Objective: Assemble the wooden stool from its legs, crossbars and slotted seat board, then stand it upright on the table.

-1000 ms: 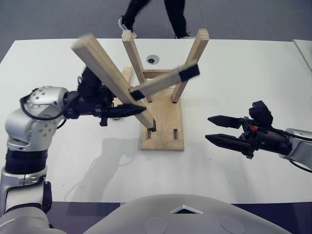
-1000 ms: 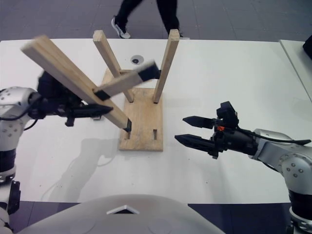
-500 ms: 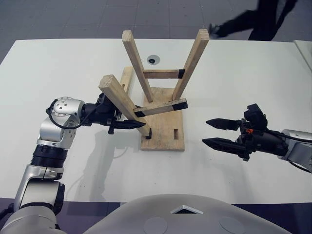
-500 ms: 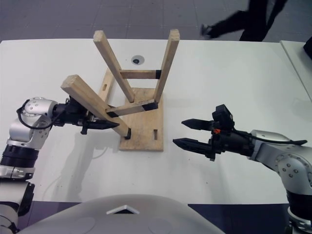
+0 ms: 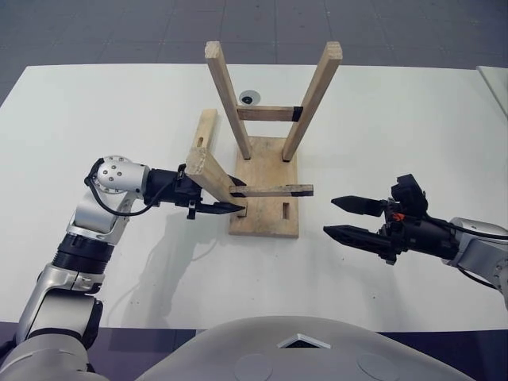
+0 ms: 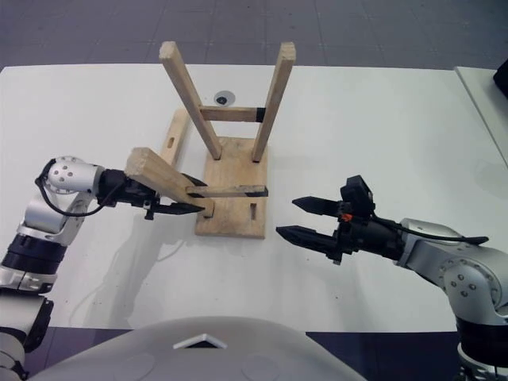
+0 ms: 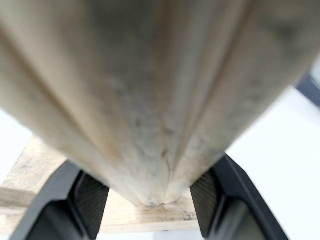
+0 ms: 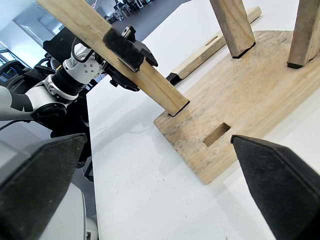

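The left pincer (image 5: 211, 205), clamped on the leg (image 5: 205, 165) with its crossbar (image 5: 274, 190), has swung it down low so its foot reaches the near-left corner of the seat board (image 5: 270, 221) (slotting in looks close), while the right pincer (image 5: 330, 216) hangs wide open and empty over the bench (image 5: 397, 119), right of the board.

You have in the left wrist view: one wooden leg (image 7: 150, 90), clamped by left gripper (image 7: 148, 201) between black pads (image 7: 92, 200); seat board (image 7: 22, 170) beneath; white table (image 7: 280, 150).
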Controlling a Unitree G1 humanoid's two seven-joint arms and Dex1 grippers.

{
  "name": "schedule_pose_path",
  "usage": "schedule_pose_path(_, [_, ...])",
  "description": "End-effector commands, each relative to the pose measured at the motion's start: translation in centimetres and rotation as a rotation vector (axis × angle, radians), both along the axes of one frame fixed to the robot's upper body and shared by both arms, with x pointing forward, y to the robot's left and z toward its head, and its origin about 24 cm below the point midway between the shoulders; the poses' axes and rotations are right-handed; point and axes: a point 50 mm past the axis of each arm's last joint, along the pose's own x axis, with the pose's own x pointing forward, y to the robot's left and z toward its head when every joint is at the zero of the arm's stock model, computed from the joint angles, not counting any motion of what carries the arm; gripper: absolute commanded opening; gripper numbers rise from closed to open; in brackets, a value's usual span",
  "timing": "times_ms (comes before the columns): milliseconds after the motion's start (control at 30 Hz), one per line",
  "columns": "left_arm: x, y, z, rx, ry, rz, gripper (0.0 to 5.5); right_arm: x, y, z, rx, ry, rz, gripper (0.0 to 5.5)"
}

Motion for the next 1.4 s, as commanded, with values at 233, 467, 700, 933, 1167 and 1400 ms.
schedule_pose_path(233, [-0.7, 2.7, -6.4, 0.406, 0.015, 0.161, 2.04, 0.0, 0.1, 0.0, -0.007, -0.024, -0.06, 5.4])
schedule_pose_path(467, [2.0, 1.8, -3.3, 0.239, -0.033, 0.192, 2.87, 0.2, 0.3, -0.1, -0.002, -0.024, -0.063, 5.4])
schedule_pose_path(700, [0.4, 5.2, -0.2, 0.134, -0.029, 0.377, 4.11, 0.0, 0.5, -0.2, 0.002, -0.024, -0.066, 5.4])
schedule_pose_path(933, [-1.2, 7.1, 0.1, 0.119, 0.016, 0.909, 5.32, -0.5, 0.6, -0.6, 0.01, -0.019, -0.105, 5.4])
schedule_pose_path(1167, [-2.2, 2.3, -1.6, -0.035, 0.24, 1.283, 5.36, -0.3, 0.7, -0.8, 0.012, -0.016, -0.121, 5.4])
schedule_pose_path(1400, [-1.2, 2.6, -3.7, 0.089, 0.254, 1.466, 5.36, 0.0, 0.9, -0.9, 0.011, -0.014, -0.124, 5.4])
